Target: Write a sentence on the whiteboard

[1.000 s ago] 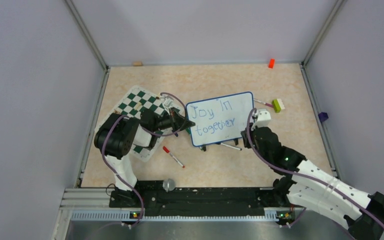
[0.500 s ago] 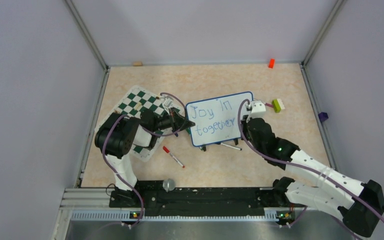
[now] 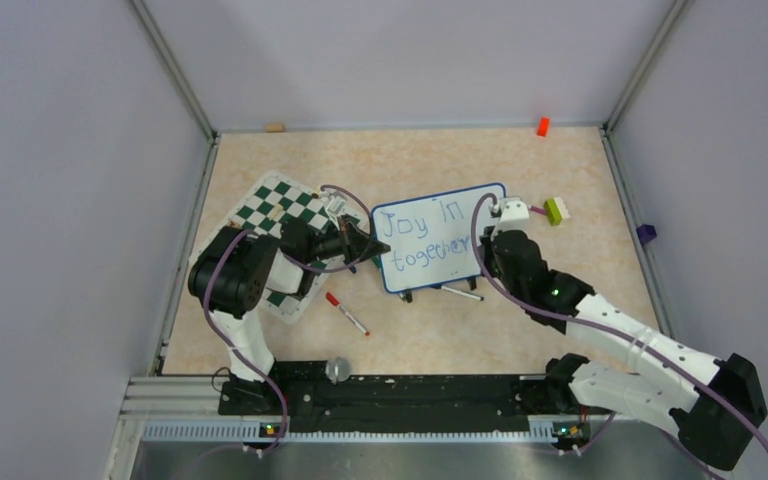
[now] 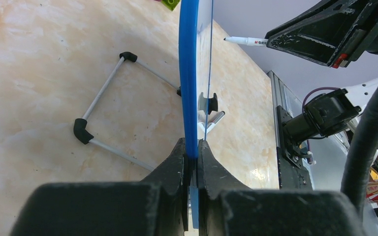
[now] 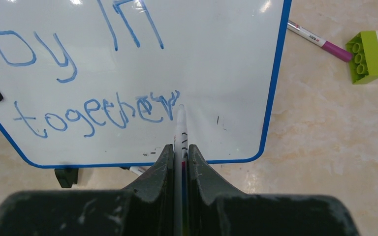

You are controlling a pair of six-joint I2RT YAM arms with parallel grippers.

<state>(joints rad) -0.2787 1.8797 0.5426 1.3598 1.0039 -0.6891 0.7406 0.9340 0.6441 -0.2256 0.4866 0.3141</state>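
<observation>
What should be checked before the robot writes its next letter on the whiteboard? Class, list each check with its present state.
1. Left hand clamped on the whiteboard edge: ok.
2. Right hand shut on the marker: ok.
3. Marker tip just right of the last letter of the sentence: ok.
4. Tip touching the board surface: cannot tell.
5. Bare board right of the tip for more letters: ok.
</observation>
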